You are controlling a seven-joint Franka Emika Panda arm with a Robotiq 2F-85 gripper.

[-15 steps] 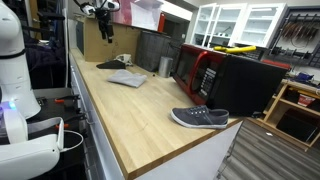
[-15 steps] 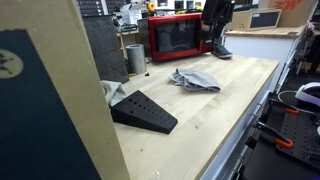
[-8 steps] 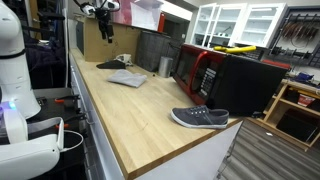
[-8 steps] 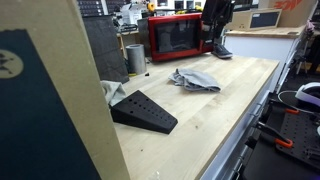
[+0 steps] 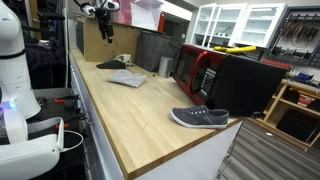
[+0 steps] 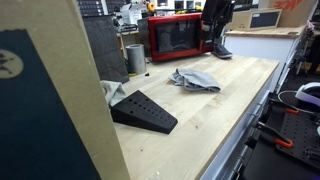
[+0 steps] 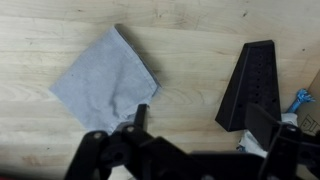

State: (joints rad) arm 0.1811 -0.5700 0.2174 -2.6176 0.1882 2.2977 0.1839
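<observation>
My gripper (image 7: 200, 122) is open and empty, high above the wooden counter (image 7: 190, 60). In the wrist view a crumpled grey cloth (image 7: 105, 80) lies below and to the left of the fingers. A black wedge-shaped block (image 7: 250, 85) lies to the right. In both exterior views the gripper (image 5: 105, 30) (image 6: 213, 28) hangs well above the counter near the cloth (image 5: 127, 79) (image 6: 195, 80) and the wedge (image 5: 110, 64) (image 6: 145, 110). It touches nothing.
A grey shoe (image 5: 200, 118) (image 6: 222, 51) lies at the far end of the counter. A red microwave (image 5: 195, 70) (image 6: 175, 38) and a metal cup (image 5: 165, 66) (image 6: 135, 58) stand along the back. A cardboard panel (image 6: 60, 100) stands near the wedge.
</observation>
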